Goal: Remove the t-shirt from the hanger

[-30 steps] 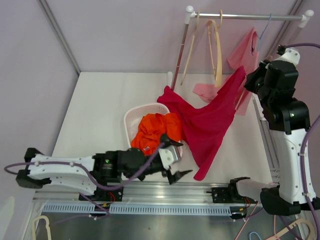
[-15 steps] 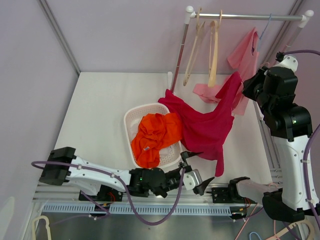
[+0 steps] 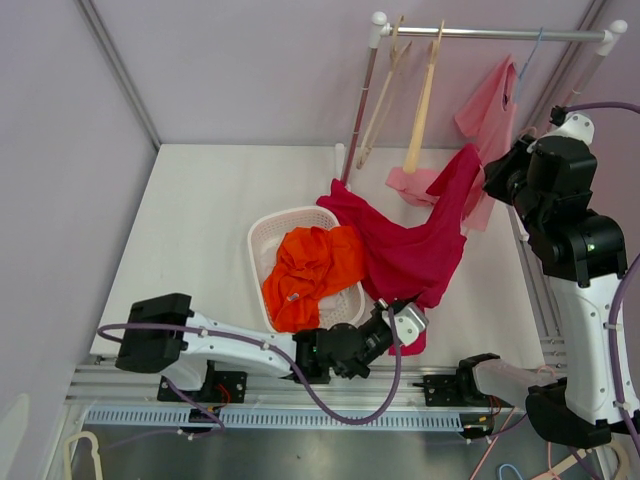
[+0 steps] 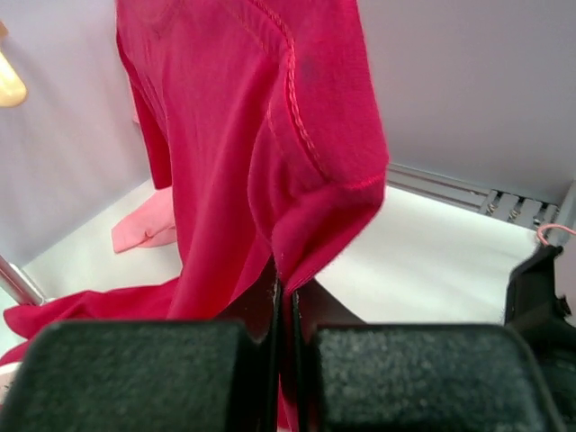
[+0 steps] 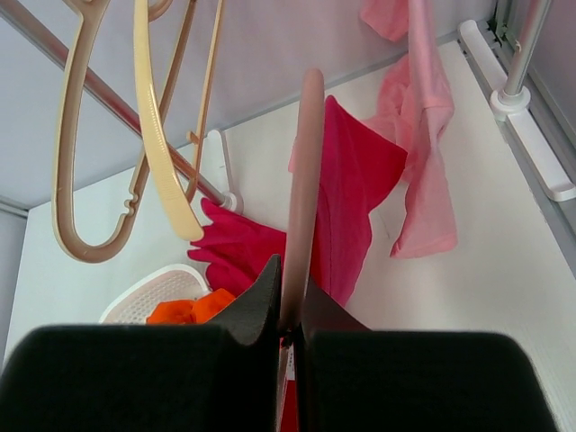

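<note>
The left end effector (image 4: 284, 299) pinched the hem of the t-shirt (image 3: 410, 255), which draped from the hanger (image 5: 306, 180) clamped in the right end effector (image 5: 288, 304); a hard pull could snag the collar or slip the hem.

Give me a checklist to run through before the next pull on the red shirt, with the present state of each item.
1. Left gripper shut on the red t-shirt: ok, a seamed edge is pinched between its pads.
2. Right gripper shut on the hanger: ok.
3. T-shirt free of the hanger: not ok, its upper end hangs up at the right gripper.
4. T-shirt clear of the basket: not ok, it drapes over the right rim, against the orange garment.
5. How the hanger sits inside the shirt: cannot tell, the fabric hides it.
</note>
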Robot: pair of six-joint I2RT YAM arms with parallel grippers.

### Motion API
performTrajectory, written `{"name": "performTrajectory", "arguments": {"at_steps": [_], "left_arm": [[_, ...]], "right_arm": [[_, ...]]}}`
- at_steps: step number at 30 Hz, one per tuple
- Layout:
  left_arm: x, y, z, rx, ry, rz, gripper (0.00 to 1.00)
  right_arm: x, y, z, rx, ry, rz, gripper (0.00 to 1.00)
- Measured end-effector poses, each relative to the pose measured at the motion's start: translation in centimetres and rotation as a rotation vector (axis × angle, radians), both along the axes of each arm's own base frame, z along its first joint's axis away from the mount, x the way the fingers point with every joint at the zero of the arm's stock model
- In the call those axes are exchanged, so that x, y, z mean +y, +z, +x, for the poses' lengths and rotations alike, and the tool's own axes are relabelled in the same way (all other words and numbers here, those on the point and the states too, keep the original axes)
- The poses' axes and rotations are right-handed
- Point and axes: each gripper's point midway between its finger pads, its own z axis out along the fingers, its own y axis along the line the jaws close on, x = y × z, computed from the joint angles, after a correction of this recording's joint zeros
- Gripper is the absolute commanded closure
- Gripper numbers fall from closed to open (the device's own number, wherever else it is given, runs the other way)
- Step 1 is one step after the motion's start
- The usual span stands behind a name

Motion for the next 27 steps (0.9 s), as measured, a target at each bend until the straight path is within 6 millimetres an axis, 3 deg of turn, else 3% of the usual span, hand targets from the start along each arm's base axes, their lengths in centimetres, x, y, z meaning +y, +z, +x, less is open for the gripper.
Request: {"name": "performTrajectory", "arguments": {"at_steps": [5,11,15,18,22,27], "left_arm": [[1.8,0.4,-1.9,0.009,-0.080,-0.002,0.99],[4.1,3.5,-6.8,-0.005,-0.280,-0.022,0.99],[5.2,4.9,-10.6,-0.024,-0.380,-0.025,0.99],[5.5,4.9,-12.6,-0.045,-0.427,0.001,0.99],[5.5,4.5,-13.4,-0.054,-0.447,0.021,0.99],[5.0,3.1,-12.4,-0.044,-0.400,0.031,0.99]], "right_arm": [[0.2,-0.6,0.8,0.025,0.007,-0.025,1.00],[1.5,-1.8,4.2,0.140,0.059,-0.074,1.00],[2.7,-3.8,6.3,0.253,0.120,-0.108,1.00],[3.2,-6.2,6.6,0.354,0.163,-0.117,1.00],[2.9,-7.7,6.3,0.423,0.185,-0.102,1.00],[2.9,-6.8,6.0,0.413,0.206,-0.078,1.00]]}}
